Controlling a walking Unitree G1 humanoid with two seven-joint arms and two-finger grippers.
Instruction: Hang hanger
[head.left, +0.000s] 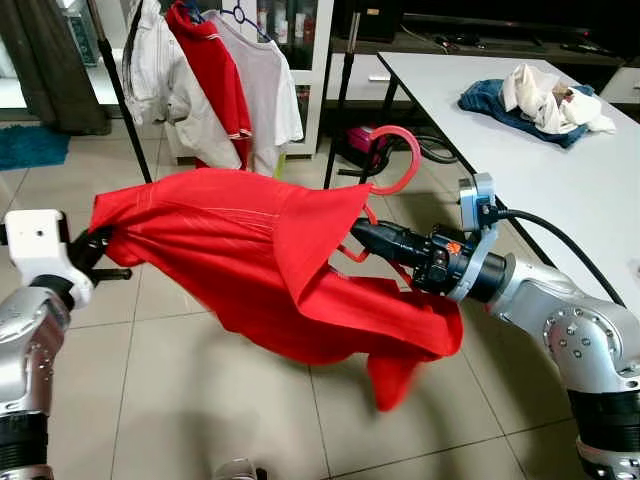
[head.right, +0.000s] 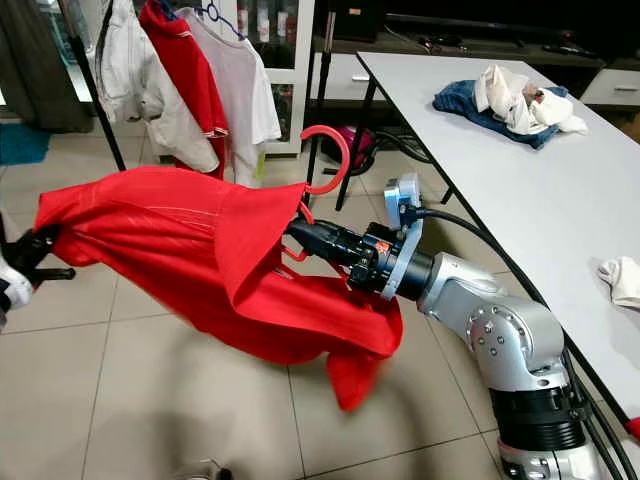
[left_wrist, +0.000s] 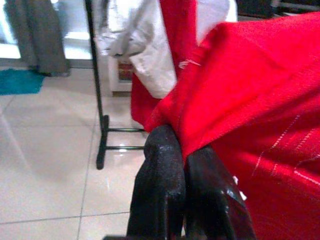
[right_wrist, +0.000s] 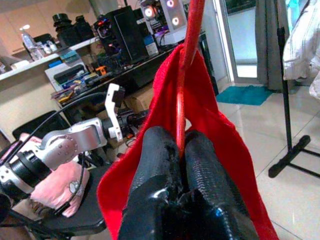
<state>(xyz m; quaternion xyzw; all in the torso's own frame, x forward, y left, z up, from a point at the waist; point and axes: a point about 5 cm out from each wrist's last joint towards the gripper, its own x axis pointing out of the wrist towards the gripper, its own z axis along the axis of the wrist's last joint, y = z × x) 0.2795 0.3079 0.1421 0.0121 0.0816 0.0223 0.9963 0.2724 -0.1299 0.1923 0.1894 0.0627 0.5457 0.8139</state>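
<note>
1. My right gripper (head.left: 365, 233) pinches the red hanger (head.left: 398, 160); hook points up.
2. Left gripper (head.left: 97, 243) clamps the red shirt (head.left: 230, 250), stretched between the arms.
3. Clothes rack (head.left: 120, 90) lies ahead-left, nearer my left arm.

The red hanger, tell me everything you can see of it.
The hanger looks like thin red plastic or coated wire. Its curved hook sticks up out of the neck of a red shirt draped over it, so the shoulders are hidden. The right claw is shut on its stem below the hook, holding it in mid air above the tiled floor. The left claw pinches the shirt's far edge, stretching it out.
</note>
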